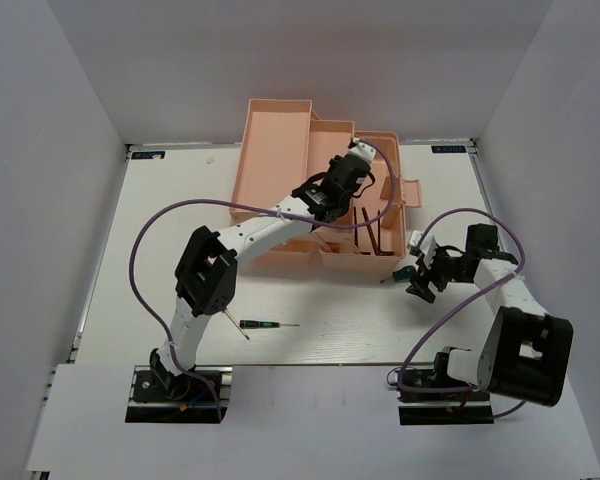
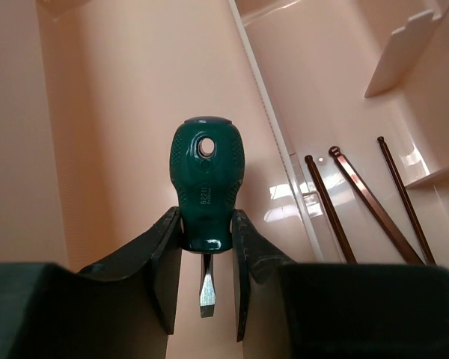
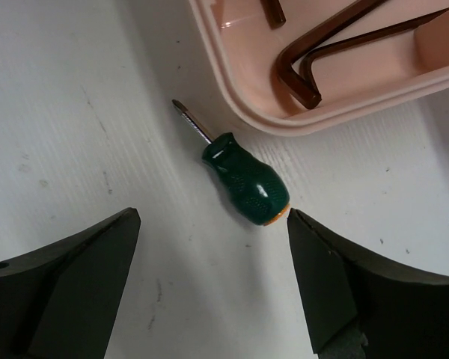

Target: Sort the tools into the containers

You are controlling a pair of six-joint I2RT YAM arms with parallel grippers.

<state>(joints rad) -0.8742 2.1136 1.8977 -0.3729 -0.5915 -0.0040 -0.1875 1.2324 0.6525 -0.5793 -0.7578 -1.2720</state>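
Note:
My left gripper point(image 2: 206, 224) is shut on a stubby green-handled screwdriver point(image 2: 206, 183), flat blade pointing back at the camera, held over a compartment of the salmon-pink toolbox point(image 2: 120, 112). In the top view it point(image 1: 327, 198) reaches over the toolbox point(image 1: 275, 125). Dark brown hex keys point(image 2: 363, 198) lie in the compartment to the right. My right gripper point(image 3: 213, 217) is open above the table, and the second green-handled screwdriver point(image 3: 247, 182) lies just ahead between the fingers, beside the tray rim point(image 3: 232, 93). In the top view that gripper point(image 1: 417, 280) is at the toolbox's right front corner.
A slim black precision screwdriver point(image 1: 264, 325) lies on the white table in front of the toolbox, near the left arm's elbow. The same hex keys point(image 3: 314, 60) lie in the tray in the right wrist view. White walls close in the table on three sides.

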